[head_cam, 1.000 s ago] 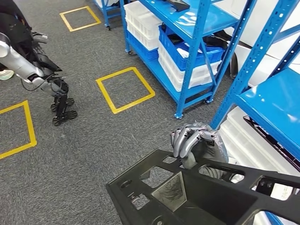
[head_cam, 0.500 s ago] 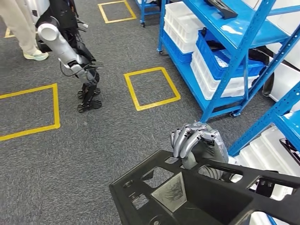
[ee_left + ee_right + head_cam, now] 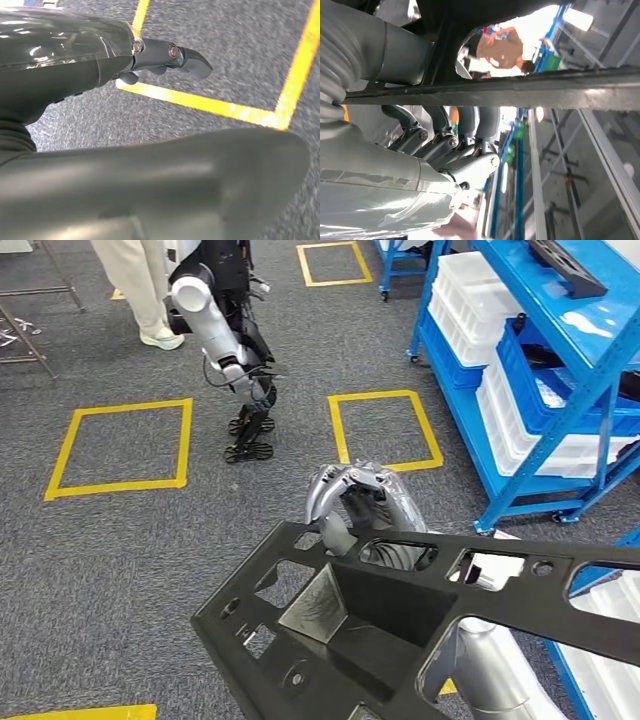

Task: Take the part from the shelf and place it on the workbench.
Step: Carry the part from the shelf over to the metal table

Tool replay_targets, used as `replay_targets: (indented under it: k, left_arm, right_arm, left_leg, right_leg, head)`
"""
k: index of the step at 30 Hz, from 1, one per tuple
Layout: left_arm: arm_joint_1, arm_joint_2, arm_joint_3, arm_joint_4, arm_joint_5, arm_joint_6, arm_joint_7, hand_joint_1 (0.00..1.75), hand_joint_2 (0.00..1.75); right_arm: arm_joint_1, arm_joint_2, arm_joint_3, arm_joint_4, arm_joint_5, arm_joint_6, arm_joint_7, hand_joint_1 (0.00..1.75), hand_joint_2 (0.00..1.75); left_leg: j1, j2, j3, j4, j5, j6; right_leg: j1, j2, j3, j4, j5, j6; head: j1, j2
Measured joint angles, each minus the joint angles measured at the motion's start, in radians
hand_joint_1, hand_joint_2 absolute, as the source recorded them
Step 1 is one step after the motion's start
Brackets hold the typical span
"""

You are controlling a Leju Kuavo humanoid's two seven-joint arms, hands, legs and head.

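Part, one large black moulded panel pierced with many cut-outs, is carried low in the near foreground of the head view, above the grey carpet. It is gripped by the right hand, whose fingers are curled over its far rail; in the right wrist view those fingers are seen hooked around a dark bar of the panel. The left hand is caught in its wrist view over the carpet, nothing seen in it, though whether the fingers are spread or curled cannot be told. Three full yellow taped squares are counted on the floor: one at the left, one in the middle, one far off. One blue shelf rack stands at the right, stacked with white bins and one blue crate. Another robot is seen far left of centre, with a person's legs just beside it.
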Motion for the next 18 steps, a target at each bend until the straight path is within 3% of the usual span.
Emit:
replay_targets:
  k: [1, 3, 4, 6, 7, 9, 11, 13, 14, 15, 17, 18]
  left_arm:
    - [0.000, 0.000, -0.003, 0.000, 0.000, 0.000, 0.000, 0.00, 1.75]
    - [-0.002, 0.001, -0.010, 0.000, 0.000, 0.000, 0.000, 0.00, 1.75]
    - [-0.002, 0.001, -0.013, 0.000, 0.000, 0.000, 0.001, 0.00, 1.75]
    - [0.000, 0.003, -0.015, 0.000, 0.000, 0.001, 0.002, 0.00, 1.75]
    - [0.002, 0.005, -0.017, 0.000, 0.000, 0.001, 0.002, 0.00, 1.75]
    - [0.002, 0.008, -0.020, 0.000, 0.000, 0.001, 0.003, 0.00, 1.75]
    - [-0.001, 0.010, -0.022, 0.000, 0.000, 0.001, 0.003, 0.00, 1.75]
    - [-0.002, 0.009, -0.024, 0.000, 0.000, 0.001, 0.005, 0.00, 1.75]
    - [-0.002, 0.008, -0.026, 0.000, 0.000, 0.001, 0.006, 0.00, 1.75]
    - [-0.001, 0.008, -0.027, 0.000, 0.000, 0.001, 0.007, 0.00, 1.75]
    - [-0.002, 0.008, -0.028, 0.000, 0.000, 0.001, 0.007, 0.00, 1.75]
    - [-0.003, 0.007, -0.028, -0.001, 0.000, 0.001, 0.008, 0.00, 1.75]
  right_arm:
    - [-0.008, 0.005, 0.001, 0.011, -0.002, -0.003, 0.000, 1.75, 1.75]
    - [-0.025, 0.011, 0.002, 0.032, -0.006, -0.011, 0.002, 1.75, 1.75]
    - [-0.033, 0.013, 0.003, 0.042, -0.009, -0.014, 0.003, 1.75, 1.75]
    - [-0.045, 0.016, 0.004, 0.062, -0.011, -0.020, 0.006, 1.75, 1.75]
    - [-0.049, 0.017, 0.004, 0.071, -0.012, -0.022, 0.006, 1.75, 1.75]
    - [-0.056, 0.017, 0.001, 0.085, -0.013, -0.026, 0.008, 1.75, 1.75]
    - [-0.060, 0.018, -0.005, 0.105, -0.013, -0.028, 0.011, 1.75, 1.75]
    - [-0.061, 0.018, -0.007, 0.127, -0.013, -0.030, 0.014, 1.75, 1.75]
    - [-0.061, 0.018, -0.008, 0.134, -0.013, -0.030, 0.015, 1.75, 1.75]
    - [-0.063, 0.018, -0.009, 0.139, -0.013, -0.030, 0.016, 1.75, 1.75]
    - [-0.068, 0.020, -0.010, 0.146, -0.013, -0.031, 0.016, 1.75, 1.75]
    - [-0.071, 0.021, -0.011, 0.149, -0.013, -0.031, 0.016, 1.75, 1.75]
  left_leg:
    - [0.002, 0.020, 0.039, -0.073, 0.031, -0.004]
    - [-0.002, 0.048, 0.093, -0.179, 0.067, 0.004]
    - [-0.007, 0.053, 0.100, -0.196, 0.067, 0.012]
    - [-0.015, 0.033, 0.096, -0.197, 0.068, 0.031]
    - [-0.016, 0.023, 0.096, -0.198, 0.069, 0.038]
    - [-0.015, 0.005, 0.096, -0.200, 0.072, 0.052]
    - [-0.018, -0.017, 0.096, -0.200, 0.072, 0.061]
    - [-0.025, -0.044, 0.097, -0.200, 0.072, 0.065]
    - [-0.027, -0.058, 0.098, -0.200, 0.072, 0.065]
    - [-0.029, -0.073, 0.101, -0.200, 0.072, 0.066]
    - [-0.031, -0.100, 0.105, -0.200, 0.072, 0.066]
    - [-0.030, -0.113, 0.104, -0.199, 0.072, 0.066]
  right_leg:
    - [0.000, -0.012, 0.003, 0.001, -0.004, 0.005]
    - [0.003, -0.031, 0.007, 0.004, -0.012, 0.018]
    - [0.005, -0.039, 0.009, 0.005, -0.014, 0.024]
    - [0.002, -0.053, 0.013, 0.002, -0.017, 0.036]
    - [-0.002, -0.045, 0.013, 0.006, -0.024, 0.041]
    - [-0.008, 0.001, -0.011, 0.063, -0.064, 0.045]
    - [-0.007, 0.045, -0.076, 0.200, -0.127, 0.041]
    - [-0.003, 0.056, -0.135, 0.304, -0.151, 0.035]
    - [0.000, 0.060, -0.141, 0.301, -0.134, 0.030]
    - [0.004, 0.066, -0.126, 0.257, -0.099, 0.024]
    - [0.009, 0.103, -0.071, 0.119, -0.017, 0.009]
    - [0.011, 0.123, -0.048, 0.063, 0.007, 0.004]
  head:
    - [0.000, 0.000]
    - [0.001, 0.000]
    - [0.002, 0.000]
    - [0.003, 0.000]
    - [0.003, 0.000]
    - [0.003, 0.000]
    - [0.003, 0.000]
    - [0.003, 0.000]
    - [0.003, 0.000]
    - [0.003, 0.000]
    - [0.002, 0.000]
    - [0.002, 0.000]
